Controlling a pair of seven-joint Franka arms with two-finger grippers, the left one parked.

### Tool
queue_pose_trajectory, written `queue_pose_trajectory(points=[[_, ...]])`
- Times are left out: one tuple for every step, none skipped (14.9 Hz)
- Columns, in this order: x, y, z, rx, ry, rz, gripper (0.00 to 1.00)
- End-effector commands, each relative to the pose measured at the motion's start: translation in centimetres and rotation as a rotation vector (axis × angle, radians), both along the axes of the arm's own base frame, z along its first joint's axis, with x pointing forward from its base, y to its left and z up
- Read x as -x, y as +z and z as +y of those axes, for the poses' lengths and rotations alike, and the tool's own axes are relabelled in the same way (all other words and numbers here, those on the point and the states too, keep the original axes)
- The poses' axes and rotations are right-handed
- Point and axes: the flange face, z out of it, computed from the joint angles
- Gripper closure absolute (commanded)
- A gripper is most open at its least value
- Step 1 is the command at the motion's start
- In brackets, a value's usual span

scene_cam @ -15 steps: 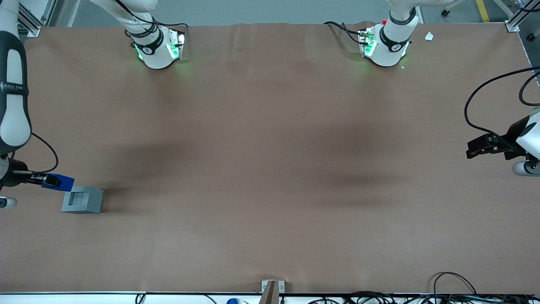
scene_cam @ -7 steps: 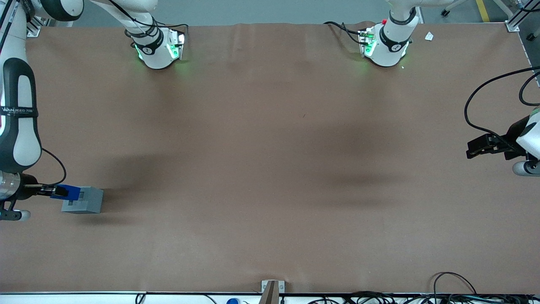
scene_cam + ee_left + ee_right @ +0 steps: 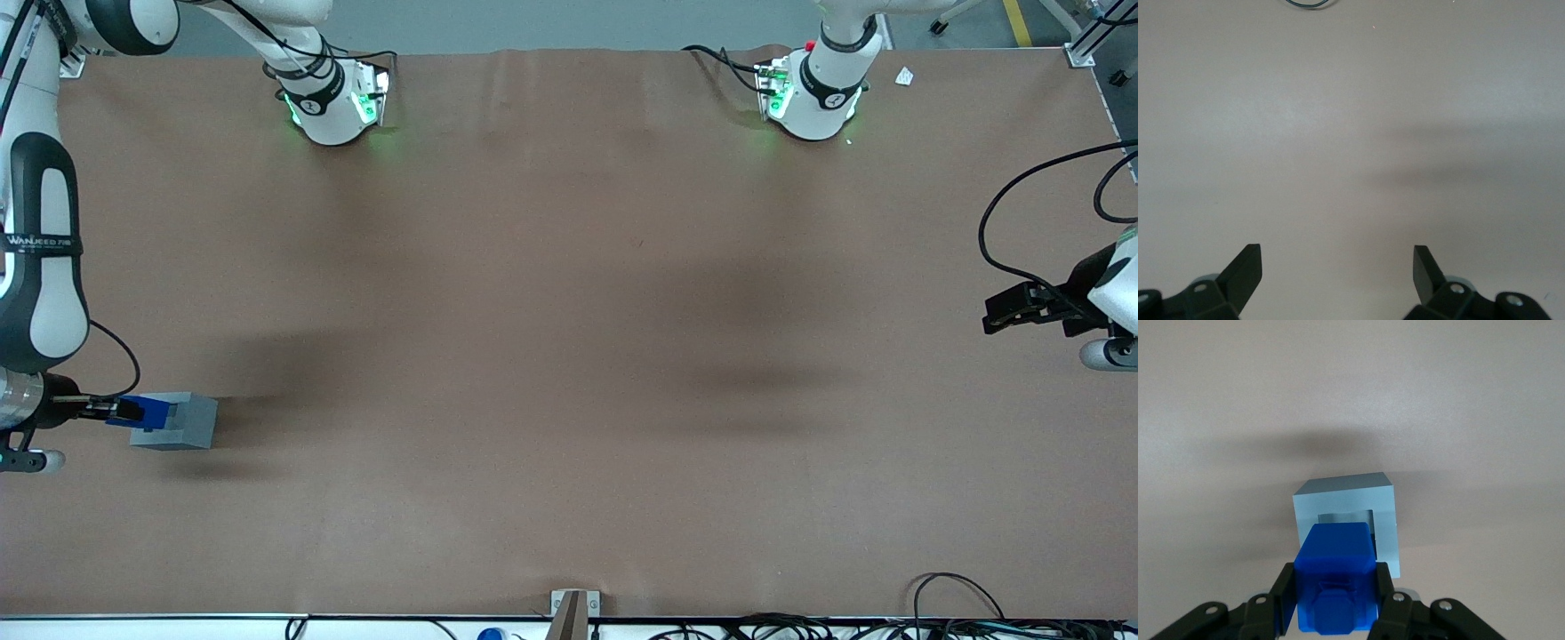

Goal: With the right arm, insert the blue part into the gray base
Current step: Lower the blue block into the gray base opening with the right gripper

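brown table [image 3: 569, 356], gripper [image 3: 1336, 595] fingers [image 3: 1286, 593] pinching blue part [image 3: 1336, 583] above gray base [image 3: 1361, 500]

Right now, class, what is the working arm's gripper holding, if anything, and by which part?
The gripper holds the blue part, fingers clamped on its two opposite sides, above the gray base.

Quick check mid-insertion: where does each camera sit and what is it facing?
Front view: high, looking down at the brown table; both arms show.
Right wrist view: on the working arm, facing the small bright blue plastic block clamped in the black gripper, over the light gray square base.
Left wrist view: bare table, parked jaws.
Front and right wrist views share block and base.
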Motion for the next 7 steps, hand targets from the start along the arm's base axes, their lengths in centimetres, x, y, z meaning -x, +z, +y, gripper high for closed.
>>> queue_pose_trajectory(points=[[-0.43, -0.29, -0.42, -0.017, 0.033, -0.008, 0.97], [-0.49, -0.28, -0.45, -0.015, 0.033, -0.015, 0.97], [-0.51, -0.38, -0.44, -0.016, 0.034, -0.015, 0.97], [-0.51, -0.49, -0.45, -0.015, 0.036, -0.013, 0.97], [-0.45, -0.68, -0.55, -0.016, 0.034, -0.011, 0.97], [-0.39, -0.75, -0.65, -0.016, 0.033, -0.009, 0.97], [-0.33, -1.04, -0.75, -0.019, 0.032, -0.005, 0.97]])
